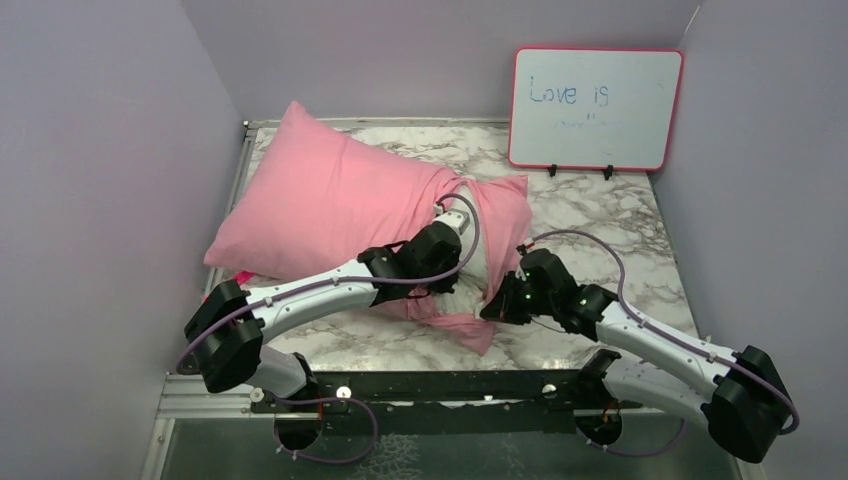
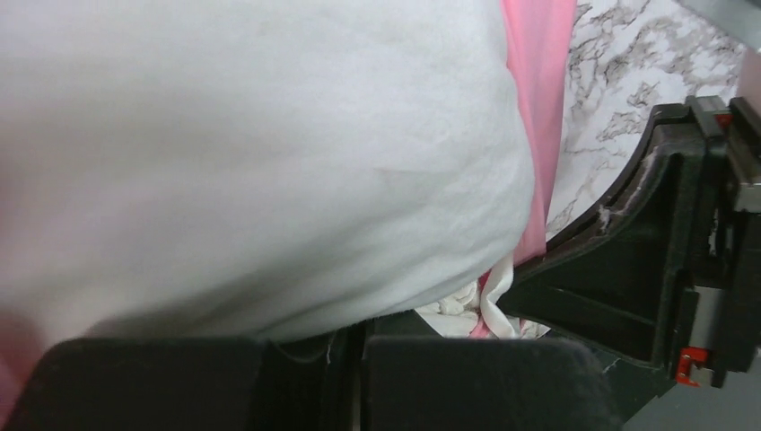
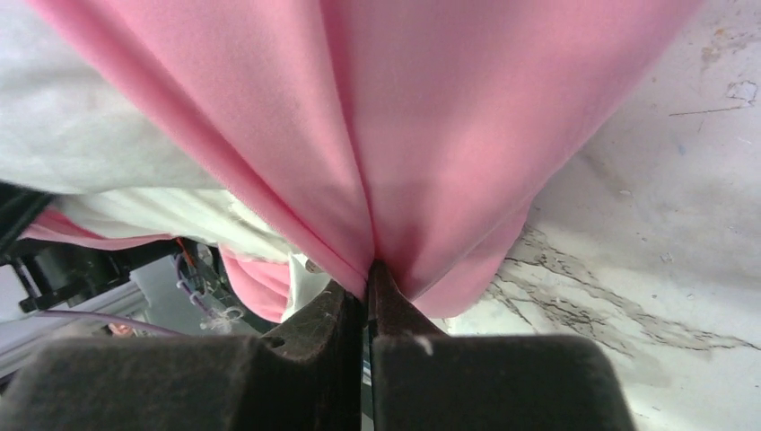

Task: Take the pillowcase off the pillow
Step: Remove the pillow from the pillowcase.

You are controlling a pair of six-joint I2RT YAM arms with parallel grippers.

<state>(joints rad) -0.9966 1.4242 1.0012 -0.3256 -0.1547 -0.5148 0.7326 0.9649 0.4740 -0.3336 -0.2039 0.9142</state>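
Pillowcase [image 1: 330, 200] covers most of the pillow [image 2: 251, 162], which lies across the far left of the marble table [image 1: 600, 230] with its bare white end poking out near the middle. I have my right gripper [image 3: 368, 274] pinched tight on a bunched fold of the pink open edge. My left gripper [image 2: 356, 350] has its fingers closed together on the white pillow end.

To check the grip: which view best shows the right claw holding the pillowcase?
The right wrist view: close up, the right claw is shut on a pinched fold of the pillowcase. The top external view shows its fingertips only small. The left wrist view shows a pink strip beside the pillow, and the right claw's tip at the pillowcase's edge.
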